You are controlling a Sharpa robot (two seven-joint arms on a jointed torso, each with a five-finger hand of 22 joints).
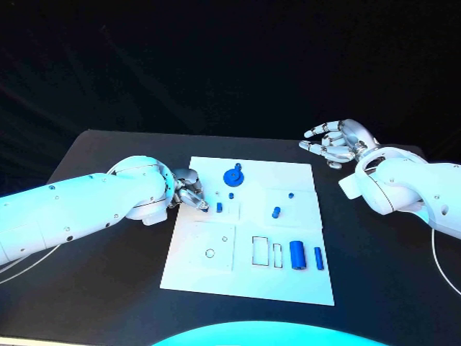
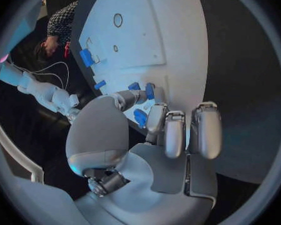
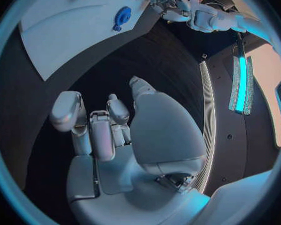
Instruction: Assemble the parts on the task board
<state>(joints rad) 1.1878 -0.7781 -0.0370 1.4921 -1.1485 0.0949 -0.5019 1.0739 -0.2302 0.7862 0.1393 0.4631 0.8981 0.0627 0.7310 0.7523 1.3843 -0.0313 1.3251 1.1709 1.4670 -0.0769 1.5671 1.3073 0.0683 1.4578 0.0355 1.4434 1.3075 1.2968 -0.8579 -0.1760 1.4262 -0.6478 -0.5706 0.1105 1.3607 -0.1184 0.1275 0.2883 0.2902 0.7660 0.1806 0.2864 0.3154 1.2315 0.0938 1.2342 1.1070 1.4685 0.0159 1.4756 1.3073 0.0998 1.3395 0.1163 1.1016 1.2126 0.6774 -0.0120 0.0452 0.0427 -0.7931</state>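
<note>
The white task board [image 1: 293, 173] lies mid-table. On it are a blue round disc [image 1: 234, 175], a small blue peg [image 1: 232, 195], two short blue pieces [image 1: 219, 207] [image 1: 276, 212], a blue cylinder [image 1: 297, 254] and a thin blue bar [image 1: 319, 257]. My left hand [image 1: 189, 191] is at the board's left edge, fingers curled, tips just beside the short piece. In the left wrist view a blue piece [image 2: 140, 117] sits between thumb and fingers [image 2: 168, 130]; whether it is gripped is unclear. My right hand [image 1: 340, 143] hovers beyond the board's far right corner, fingers apart, holding nothing.
Outlined slots [image 1: 263, 250] and a ring mark [image 1: 209, 253] sit on the board's near half. The black table [image 1: 106, 288] surrounds the board. The right wrist view shows the board [image 3: 72, 35], the disc [image 3: 122, 16] and my left hand [image 3: 190, 10].
</note>
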